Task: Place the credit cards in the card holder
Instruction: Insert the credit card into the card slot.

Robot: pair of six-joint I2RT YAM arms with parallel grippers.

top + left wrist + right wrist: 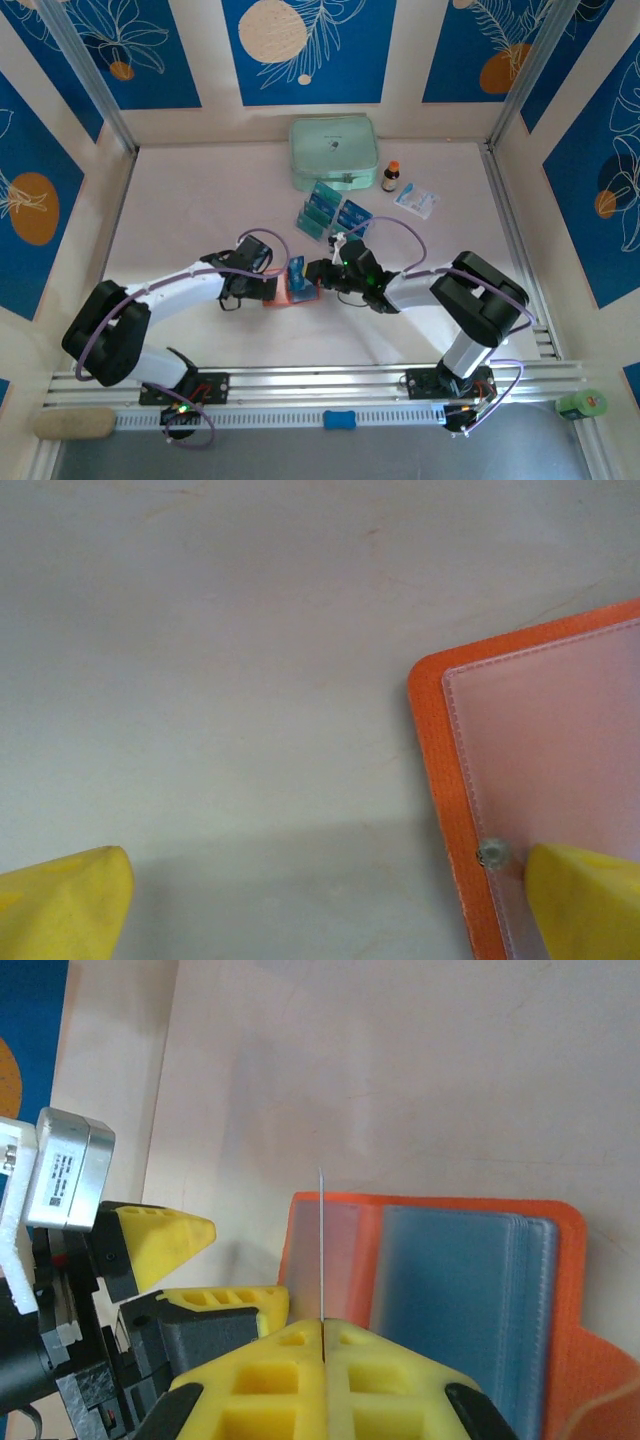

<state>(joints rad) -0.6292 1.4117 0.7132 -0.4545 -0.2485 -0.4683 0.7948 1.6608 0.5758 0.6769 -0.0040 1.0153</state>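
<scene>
Currently my right gripper (322, 1328) is clamped on one card (321, 1245), edge-on over the open card holder (568, 1260), toward the table's (200, 200) near edge. My left gripper (325, 880), spread wide and holding nothing, rests a finger (590, 910) on the holder's edge. I should lower the card straight into a pocket.

1. I see my white-and-black left arm (170, 290) stretched from its base toward the middle, wrist tipped downward.
2. Its yellow-fingered left gripper (320, 915) is spread wide, the fingertips (70, 905) far apart.
3. My white-and-black right arm (440, 290) bends sharply at the elbow and reaches leftward, toward the other.
4. Its yellow right gripper (322, 1332) is pressed closed, pinching a thin teal-blue credit card (321, 1250) edge-on.
</scene>
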